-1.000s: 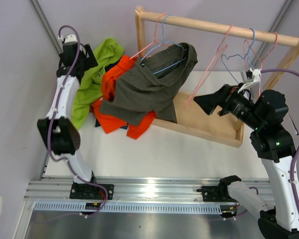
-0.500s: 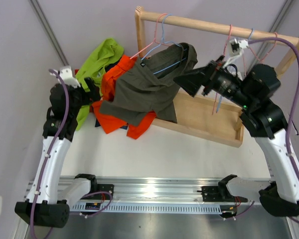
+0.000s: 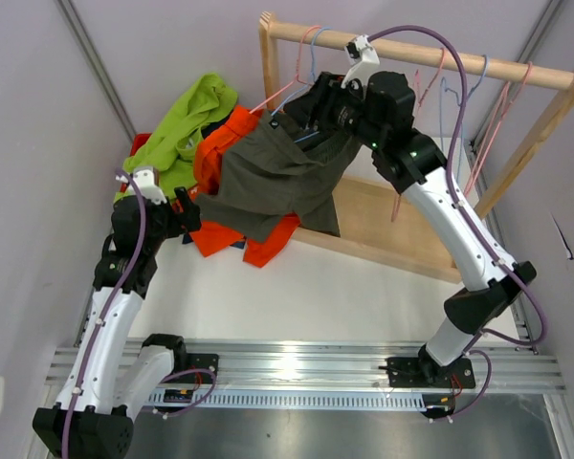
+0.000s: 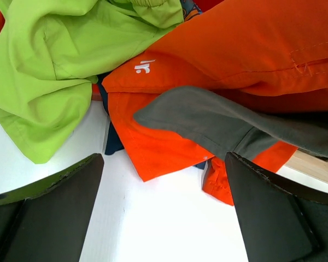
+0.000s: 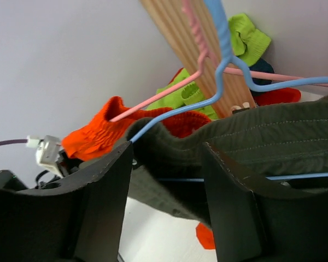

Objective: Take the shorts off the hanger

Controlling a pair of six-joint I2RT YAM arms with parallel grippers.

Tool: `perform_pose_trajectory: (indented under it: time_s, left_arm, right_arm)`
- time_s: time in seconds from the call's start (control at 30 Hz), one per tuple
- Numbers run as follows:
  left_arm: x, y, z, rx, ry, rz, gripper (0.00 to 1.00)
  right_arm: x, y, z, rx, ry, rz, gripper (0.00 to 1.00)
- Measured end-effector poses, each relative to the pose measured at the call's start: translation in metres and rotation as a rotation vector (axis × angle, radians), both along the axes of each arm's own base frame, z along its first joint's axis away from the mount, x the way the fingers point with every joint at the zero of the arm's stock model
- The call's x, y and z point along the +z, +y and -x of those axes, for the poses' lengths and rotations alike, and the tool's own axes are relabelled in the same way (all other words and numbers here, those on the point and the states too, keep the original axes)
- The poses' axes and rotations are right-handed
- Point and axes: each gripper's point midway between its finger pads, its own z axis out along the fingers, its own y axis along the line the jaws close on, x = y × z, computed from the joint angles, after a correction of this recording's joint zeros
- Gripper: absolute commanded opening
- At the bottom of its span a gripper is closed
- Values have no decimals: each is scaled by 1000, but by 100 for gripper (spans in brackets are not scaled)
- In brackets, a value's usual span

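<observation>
The grey shorts (image 3: 277,182) hang on a blue hanger (image 5: 175,117) from the wooden rail (image 3: 517,69). The orange shorts (image 3: 220,153) hang behind them on a pink hanger (image 5: 153,98). The lime green shorts (image 3: 182,134) lie heaped at the left, with a bit of navy (image 4: 113,143) under the orange. My right gripper (image 3: 301,113) is open, with its jaws either side of the grey waistband (image 5: 262,131) at the hanger's end (image 5: 164,185). My left gripper (image 3: 187,212) is open and empty over the white table just before the orange hem (image 4: 161,213).
The rack's wooden base (image 3: 383,229) lies on the table at the right of the clothes. Several empty pink and blue hangers (image 3: 440,96) hang on the rail's right half. A grey wall post (image 3: 96,57) stands behind the left arm.
My right arm has swung left from the rack's right end to the grey shorts' waistband. My left arm has come down from the lime green shorts to the orange hem.
</observation>
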Motion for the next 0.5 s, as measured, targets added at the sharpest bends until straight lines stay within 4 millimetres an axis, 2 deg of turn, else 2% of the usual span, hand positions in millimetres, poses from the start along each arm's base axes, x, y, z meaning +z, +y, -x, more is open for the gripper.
perform_pose_trajectory:
  time_s: [0.17, 0.4, 0.47, 0.5]
  left_arm:
    - [3, -3, 2, -11, -15, 2, 99]
    - [5, -8, 3, -30, -23, 5, 99]
    - [5, -9, 3, -32, -23, 5, 99]
    - [5, -9, 3, -33, -23, 5, 99]
  right_arm:
    - [-4, 10, -16, -31, -10, -9, 56]
    - [5, 29, -27, -40, -50, -42, 54]
    - [5, 33, -31, -43, -53, -44, 51]
    - [4, 35, -33, -44, -53, -45, 45]
